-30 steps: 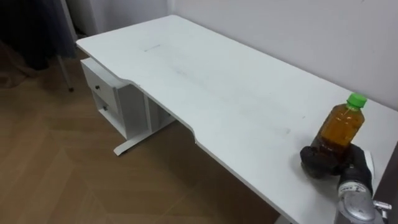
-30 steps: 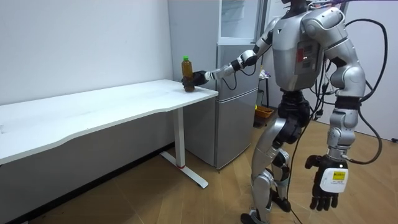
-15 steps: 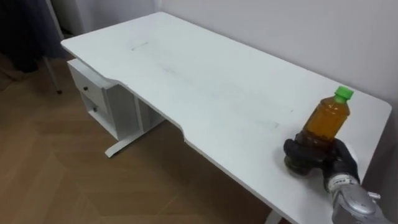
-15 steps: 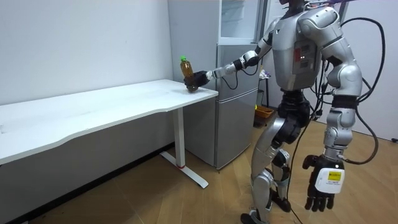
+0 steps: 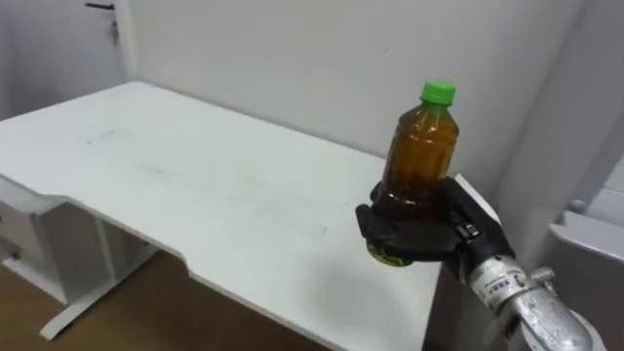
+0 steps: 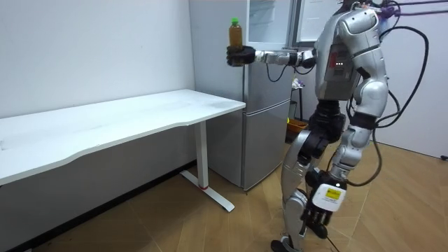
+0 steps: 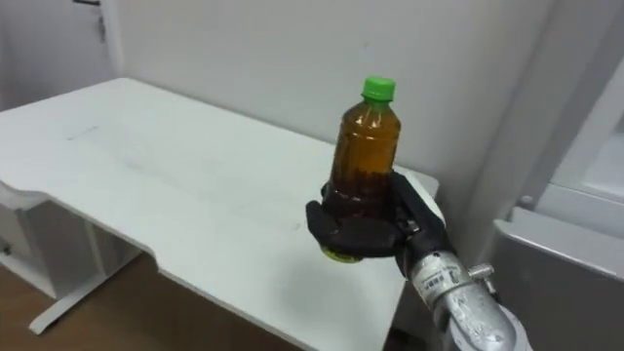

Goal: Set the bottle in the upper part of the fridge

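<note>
Presently grips the bottle low on its body with the right hand, fingers and thumb curled round the base, green cap up. Holds it upright and well above the table, over the end nearest the fridge, arm stretched out toward the room view's left. Judged a carrying grip: taken low to leave neck and cap free, upright to steady the contents. Hangs the left hand low beside the leg in the room view, open. Stands in front of the fridge, itself set just past the table end. Looks clear of the tabletop and its edges, so free to swing across toward the upper compartment. Cannot tell whether the upper door stands open. Should mind the fridge's grey side close by the forearm, and the wall behind the bottle, when turning
</note>
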